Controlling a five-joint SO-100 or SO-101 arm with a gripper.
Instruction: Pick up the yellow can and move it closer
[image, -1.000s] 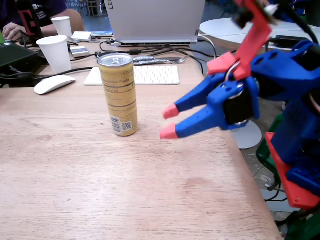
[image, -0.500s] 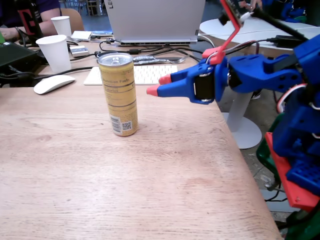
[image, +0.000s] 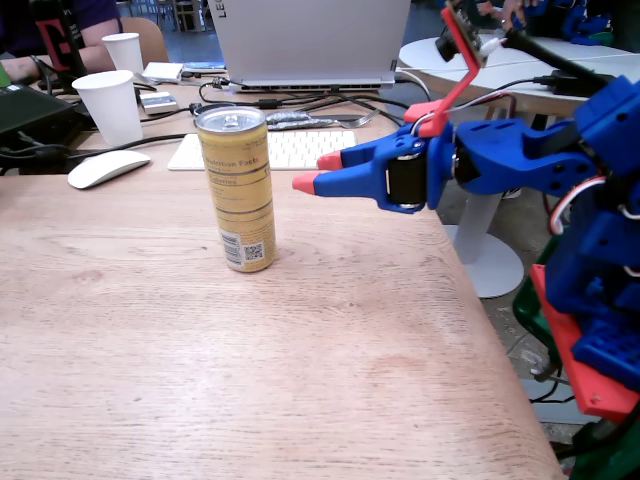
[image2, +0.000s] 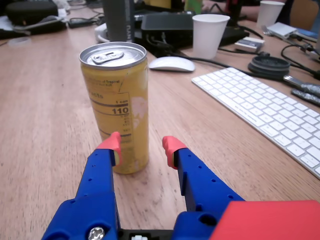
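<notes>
The yellow can (image: 237, 188) stands upright on the wooden table (image: 200, 360), a tall slim golden can with a silver top and a white code patch near its base. In the wrist view the yellow can (image2: 116, 102) fills the left centre, just ahead of the fingers. My blue gripper (image: 318, 173) with red fingertips hovers to the can's right at about its lower half, open, a small gap away and holding nothing. From the wrist camera, the gripper (image2: 142, 147) points slightly right of the can, with the left fingertip (image2: 112, 144) overlapping the can's lower part.
Behind the can lie a white keyboard (image: 290, 149), a white mouse (image: 106, 167), two white paper cups (image: 110, 106) and a laptop (image: 310, 42) with cables. The table's right edge (image: 470, 300) is close under the arm. A person sits at the far left.
The gripper swung from the right toward the can, ending level with its lower half. In the last half second it barely shifted. The can has not moved.
</notes>
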